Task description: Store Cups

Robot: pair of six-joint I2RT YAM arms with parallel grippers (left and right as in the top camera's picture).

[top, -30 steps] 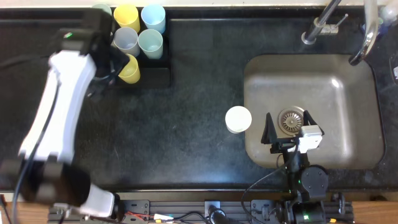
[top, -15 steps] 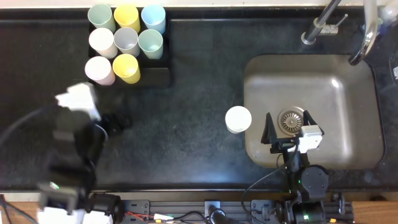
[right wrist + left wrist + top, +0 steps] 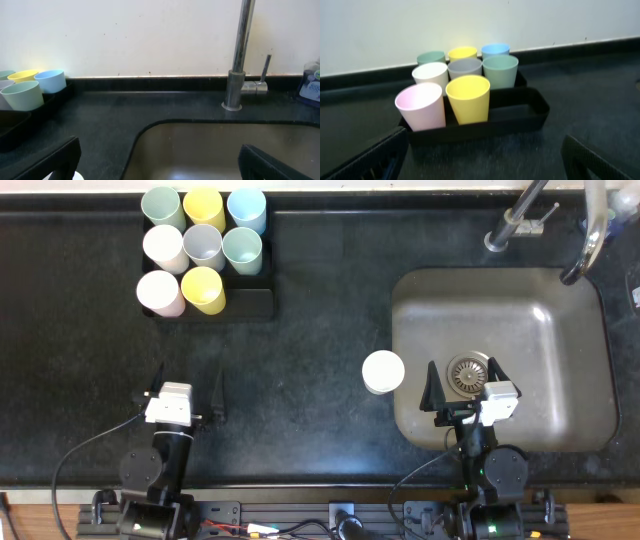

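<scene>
Wide countertop (image 3: pixel 310 310) runs between tray (image 3: pixel 254 302) and sink (image 3: pixel 560 310), white cup (image 3: pixel 383 371) blocking sink's edge.

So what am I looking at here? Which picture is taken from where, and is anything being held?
These are two small robot arms standing at the edge of a dark worktop. The top view looks straight down: the left arm and right arm sit at the bottom, each ending in two-fingered jaws. The other two pictures come from a small camera on each arm's wrist, so the dark shapes in their lower corners are that arm's own jaws. Both pairs of jaws stand open and hold nothing. On the worktop, a black tray holds eight coloured cups, one white cup stands alone beside the sink, and a tap rises behind it.
</scene>
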